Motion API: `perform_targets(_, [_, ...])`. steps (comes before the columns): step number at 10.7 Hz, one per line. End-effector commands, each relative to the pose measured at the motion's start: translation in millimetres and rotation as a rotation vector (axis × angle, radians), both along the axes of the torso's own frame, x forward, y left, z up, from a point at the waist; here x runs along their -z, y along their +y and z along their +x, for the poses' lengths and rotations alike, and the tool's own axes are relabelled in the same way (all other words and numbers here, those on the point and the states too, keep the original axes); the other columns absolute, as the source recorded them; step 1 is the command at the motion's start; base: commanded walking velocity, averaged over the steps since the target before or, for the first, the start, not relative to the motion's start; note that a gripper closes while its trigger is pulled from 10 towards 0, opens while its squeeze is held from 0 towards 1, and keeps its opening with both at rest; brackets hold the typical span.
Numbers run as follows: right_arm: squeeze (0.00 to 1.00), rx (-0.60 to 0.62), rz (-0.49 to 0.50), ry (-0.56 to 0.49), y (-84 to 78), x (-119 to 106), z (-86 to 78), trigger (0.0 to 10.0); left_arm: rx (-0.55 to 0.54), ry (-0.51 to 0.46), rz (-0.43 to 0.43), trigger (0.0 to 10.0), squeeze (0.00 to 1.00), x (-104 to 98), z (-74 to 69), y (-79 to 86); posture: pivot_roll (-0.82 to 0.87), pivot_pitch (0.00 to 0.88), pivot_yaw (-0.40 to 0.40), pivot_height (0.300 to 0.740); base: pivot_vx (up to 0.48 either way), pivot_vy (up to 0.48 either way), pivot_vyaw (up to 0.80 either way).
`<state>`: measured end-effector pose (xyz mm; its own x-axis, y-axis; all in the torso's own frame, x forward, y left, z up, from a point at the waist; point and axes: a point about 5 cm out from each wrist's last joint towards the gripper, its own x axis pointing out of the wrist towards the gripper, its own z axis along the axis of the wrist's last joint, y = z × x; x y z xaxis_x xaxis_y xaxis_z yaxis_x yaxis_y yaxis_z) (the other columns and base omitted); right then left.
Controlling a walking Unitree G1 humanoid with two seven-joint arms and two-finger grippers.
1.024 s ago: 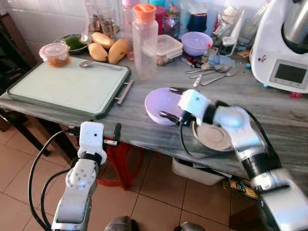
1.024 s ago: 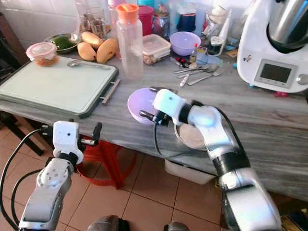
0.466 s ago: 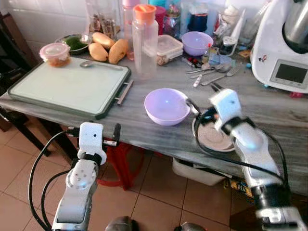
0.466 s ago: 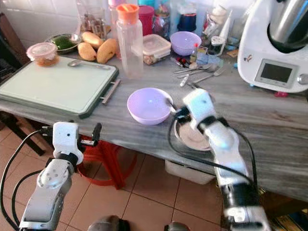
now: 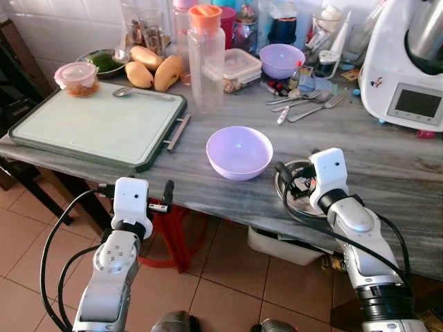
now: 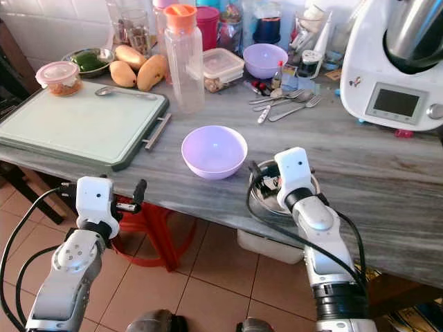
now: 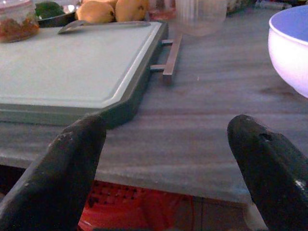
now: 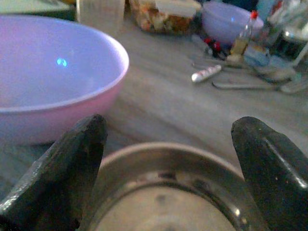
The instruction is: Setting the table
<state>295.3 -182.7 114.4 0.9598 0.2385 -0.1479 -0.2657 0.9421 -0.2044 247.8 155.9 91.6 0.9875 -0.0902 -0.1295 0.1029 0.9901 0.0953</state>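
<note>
A lilac bowl (image 5: 239, 151) stands upright near the front of the grey stone table (image 5: 208, 190). Just right of it lies a shallow steel dish (image 5: 299, 199) at the table's front edge. My right gripper (image 5: 288, 184) hovers low over this dish, open, its fingers (image 8: 72, 168) spread about as wide as the dish (image 8: 168, 192) and holding nothing. My left gripper (image 5: 136, 185) is open and empty in front of the table edge, below the green cutting board (image 5: 97, 124). Spoons and forks (image 5: 304, 102) lie at the back.
A clear bottle with an orange cap (image 5: 207, 59), mangoes (image 5: 154, 72), food tubs, a second lilac bowl (image 5: 282, 61) and jars crowd the back. A white kitchen machine (image 5: 408, 66) stands at the right. A red stool (image 5: 173, 232) is under the table.
My right gripper has drawn back from the lilac bowl's rim to the right and towards the front edge, ending over the steel dish. The bowl stays put. The left arm has not moved.
</note>
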Motion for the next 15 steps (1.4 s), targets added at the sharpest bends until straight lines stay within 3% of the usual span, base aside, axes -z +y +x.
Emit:
perform_targets(1, [1.0,0.027,0.005,-0.005,-4.0,-5,0.0,10.0,-0.009,0.004,0.008,10.0,0.0,-1,-1.7,0.9,0.04,0.0,0.026,0.74,0.0,0.0,0.0])
perform_targets(6, [1.0,0.11,0.001,0.119,-13.2,6,-6.4,10.0,-0.006,0.007,0.006,10.0,0.0,-1,-2.3,0.3,0.03,0.0,0.022,0.74,0.0,0.0,0.0])
perform_targets(10, [0.89,0.142,0.087,0.214,-11.3,13,-6.8,10.0,-0.003,0.011,0.012,10.0,0.0,-1,-1.7,0.6,0.03,0.0,0.025,0.74,0.0,0.0,0.0])
perform_targets(15, [0.89,0.142,0.087,0.214,-11.3,13,-6.8,10.0,-0.003,0.011,0.012,10.0,0.0,-1,-1.7,0.6,0.03,0.0,0.025,0.74,0.0,0.0,0.0])
